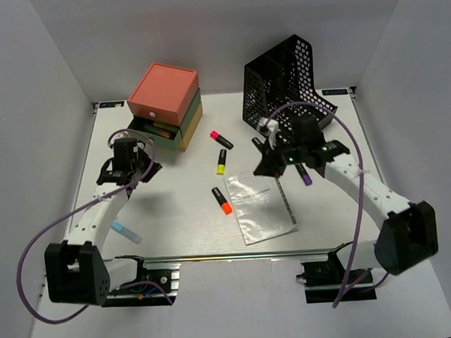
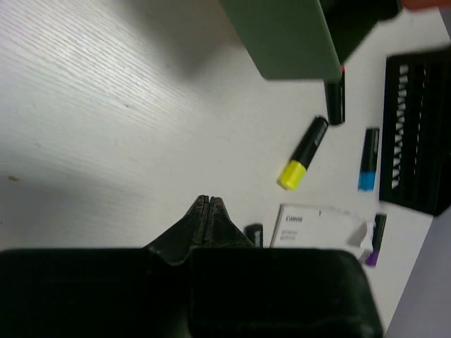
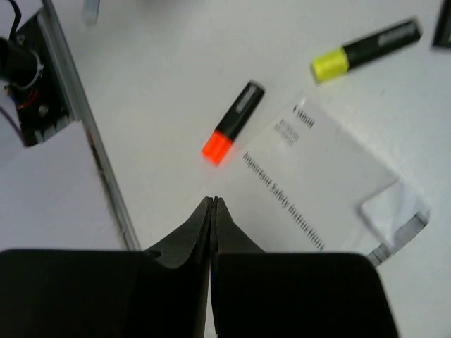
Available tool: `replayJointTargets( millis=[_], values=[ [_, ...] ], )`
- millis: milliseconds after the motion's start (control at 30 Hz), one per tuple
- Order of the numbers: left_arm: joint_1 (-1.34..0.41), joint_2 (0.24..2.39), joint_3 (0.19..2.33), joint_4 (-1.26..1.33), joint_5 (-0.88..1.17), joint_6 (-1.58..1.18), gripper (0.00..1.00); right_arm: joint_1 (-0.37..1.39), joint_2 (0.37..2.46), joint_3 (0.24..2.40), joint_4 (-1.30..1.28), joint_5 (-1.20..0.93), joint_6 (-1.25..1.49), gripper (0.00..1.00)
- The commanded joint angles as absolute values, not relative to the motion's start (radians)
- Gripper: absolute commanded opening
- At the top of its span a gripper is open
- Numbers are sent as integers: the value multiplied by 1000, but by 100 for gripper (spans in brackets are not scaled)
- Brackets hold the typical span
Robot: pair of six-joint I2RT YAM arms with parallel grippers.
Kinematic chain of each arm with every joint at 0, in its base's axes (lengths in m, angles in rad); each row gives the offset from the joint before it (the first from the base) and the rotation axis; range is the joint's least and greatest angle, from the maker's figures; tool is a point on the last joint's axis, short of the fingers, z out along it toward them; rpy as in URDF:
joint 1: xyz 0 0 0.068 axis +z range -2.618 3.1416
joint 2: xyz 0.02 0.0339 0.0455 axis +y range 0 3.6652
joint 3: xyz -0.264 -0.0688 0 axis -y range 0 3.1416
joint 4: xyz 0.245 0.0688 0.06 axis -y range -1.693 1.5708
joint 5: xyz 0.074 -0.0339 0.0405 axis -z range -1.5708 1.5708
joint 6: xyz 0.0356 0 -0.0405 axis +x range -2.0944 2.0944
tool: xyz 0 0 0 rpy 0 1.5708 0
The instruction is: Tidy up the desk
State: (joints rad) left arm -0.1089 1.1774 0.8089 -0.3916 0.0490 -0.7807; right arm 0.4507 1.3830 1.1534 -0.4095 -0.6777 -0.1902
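Note:
The desk [image 1: 175, 216] is a white tabletop inside white walls. On it lie a pink highlighter [image 1: 221, 139], a yellow highlighter [image 1: 221, 164], an orange highlighter [image 1: 222, 200], a purple one [image 1: 305, 177] and a booklet in a clear sleeve [image 1: 261, 207]. My left gripper [image 2: 209, 201] is shut and empty over bare desk, in front of the drawer box. My right gripper [image 3: 213, 201] is shut and empty above the booklet's [image 3: 331, 176] far edge, with the orange highlighter [image 3: 232, 121] just ahead of it.
A stacked pink-green-yellow drawer box [image 1: 165, 104] stands at the back left, its middle drawer pulled out. A black mesh file holder [image 1: 281, 80] stands at the back right. A light-blue pen [image 1: 127, 232] lies by the left arm. A metal rail [image 1: 237, 253] runs along the near edge.

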Motion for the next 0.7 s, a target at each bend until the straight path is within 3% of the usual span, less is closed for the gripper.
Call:
replayJointTargets(
  millis=[0,333,533,667],
  values=[
    [-114,1232,900,-422,-100,-928,6,416,1204,1048,-319,-782,-195,0],
    [-100,1456,1041,-353,-107,-1163,16,302,1097,956,-250,-802,-156,0],
    [-100,1555,1091,-307,-80,-1226,18,279,1072,956,-265,-853,-167,0],
    [-91,1598,1135,-302,-83,-1227,33,265,1039,948,-255,-845,-176,0]
  ],
)
